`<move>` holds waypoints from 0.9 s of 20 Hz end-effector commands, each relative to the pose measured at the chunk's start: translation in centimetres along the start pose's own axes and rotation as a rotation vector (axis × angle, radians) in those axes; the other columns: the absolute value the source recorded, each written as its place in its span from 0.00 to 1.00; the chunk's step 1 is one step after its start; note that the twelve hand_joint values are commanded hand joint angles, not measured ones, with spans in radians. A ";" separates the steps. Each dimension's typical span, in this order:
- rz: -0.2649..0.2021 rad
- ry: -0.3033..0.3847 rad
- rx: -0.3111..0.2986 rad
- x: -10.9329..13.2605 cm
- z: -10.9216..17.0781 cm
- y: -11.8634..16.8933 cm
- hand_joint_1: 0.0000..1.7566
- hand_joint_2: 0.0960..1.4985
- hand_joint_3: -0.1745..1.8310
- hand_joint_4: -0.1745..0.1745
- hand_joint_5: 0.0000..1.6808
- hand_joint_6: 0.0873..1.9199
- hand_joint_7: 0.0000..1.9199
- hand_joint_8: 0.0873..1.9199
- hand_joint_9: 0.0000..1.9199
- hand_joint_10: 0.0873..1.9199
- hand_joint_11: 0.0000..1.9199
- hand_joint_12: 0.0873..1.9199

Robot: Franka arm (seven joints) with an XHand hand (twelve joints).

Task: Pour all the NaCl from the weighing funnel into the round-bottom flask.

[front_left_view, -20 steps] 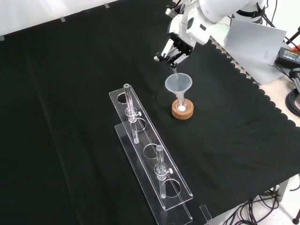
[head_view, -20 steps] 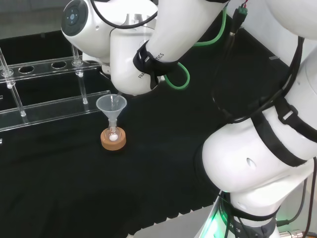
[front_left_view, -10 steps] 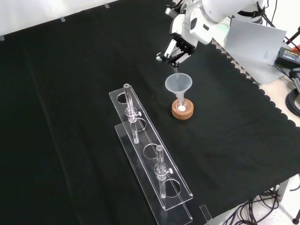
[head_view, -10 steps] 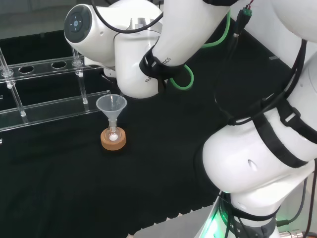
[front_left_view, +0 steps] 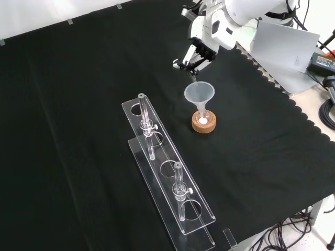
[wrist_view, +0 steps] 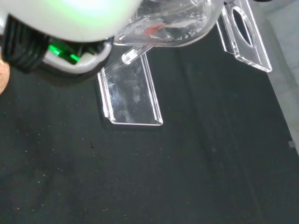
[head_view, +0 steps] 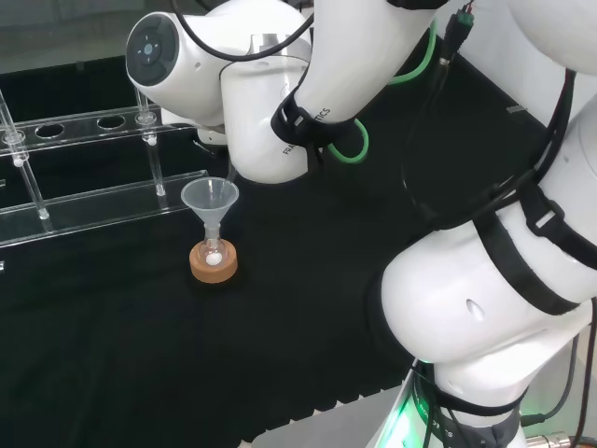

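Where it hovers above the funnel (front_left_view: 199,92) — the hand (front_left_view: 194,55) tilts down.

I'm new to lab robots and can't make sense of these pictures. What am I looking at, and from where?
It is one white robot arm with a black and white hand of fingers at a bench under black cloth. One camera looks over the arm from behind, one looks down from the front, one sits at the wrist. On the cloth stand a clear rack and a small round-bottom flask on a cork ring, with a clear funnel in its neck and white powder inside. The hand holds a clear weighing funnel just above that funnel.
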State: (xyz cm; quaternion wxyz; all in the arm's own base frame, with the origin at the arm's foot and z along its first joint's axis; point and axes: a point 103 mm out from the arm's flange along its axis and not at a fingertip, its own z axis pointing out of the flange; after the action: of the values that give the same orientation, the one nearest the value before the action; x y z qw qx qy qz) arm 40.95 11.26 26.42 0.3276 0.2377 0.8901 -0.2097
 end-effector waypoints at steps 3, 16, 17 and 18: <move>-0.049 -0.082 -0.015 -0.5 0.2 0.5 0.67 0.29 0.47 1.00 0.97 0.00 0.91 0.00 0.77 0.05 0.30 0.66; -0.074 -0.147 -0.001 -1.4 0.2 1.0 0.67 0.29 0.47 1.00 0.97 0.00 0.91 0.00 0.77 0.05 0.30 0.66; -0.075 -0.149 0.001 -1.5 0.2 1.1 0.67 0.29 0.47 1.00 0.97 0.00 0.91 0.00 0.77 0.05 0.30 0.66; -0.077 -0.148 0.000 -1.5 0.1 1.1 0.67 0.29 0.47 1.00 0.97 0.00 0.91 0.00 0.77 0.05 0.30 0.66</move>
State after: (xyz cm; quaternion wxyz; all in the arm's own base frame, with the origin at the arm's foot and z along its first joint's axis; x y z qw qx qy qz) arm 42.48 11.52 26.97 0.3812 0.1909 0.8732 -0.2360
